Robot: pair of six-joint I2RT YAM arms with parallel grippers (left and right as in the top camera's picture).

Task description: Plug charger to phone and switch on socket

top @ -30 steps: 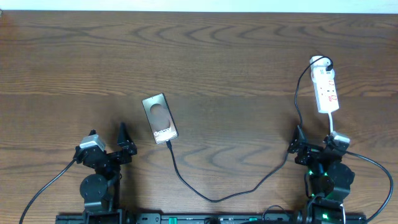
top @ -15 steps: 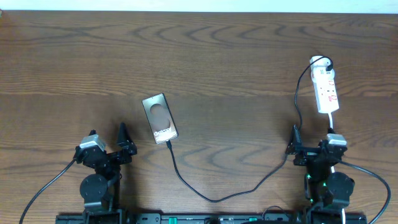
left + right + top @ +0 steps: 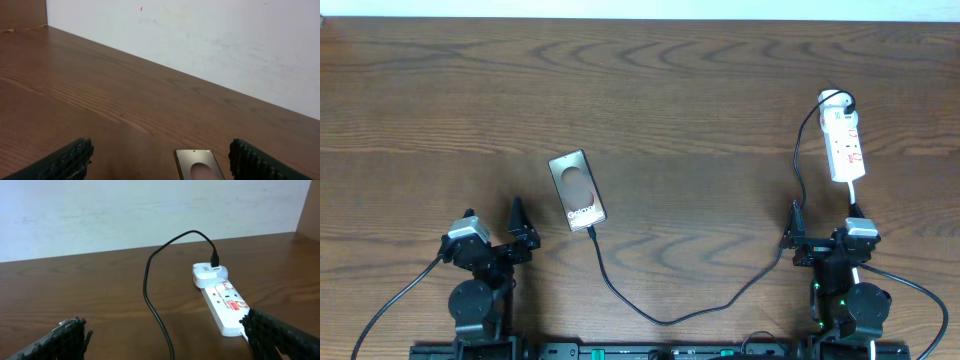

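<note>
Thin black cable (image 3: 665, 321) runs from white oblong power strip (image 3: 845, 148) to glossy brownish phone (image 3: 577, 189), so left claw (image 3: 161, 162) and right claw (image 3: 170, 340) gape empty.

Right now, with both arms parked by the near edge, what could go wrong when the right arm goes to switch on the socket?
The charger curves up just beside the right gripper on its way to the socket; reaching forward could snag it and tug the phone. The socket lies loose on the table, so pressing its switch might slide it. Whether the plug tip is fully seated in the phone cannot be told.
</note>
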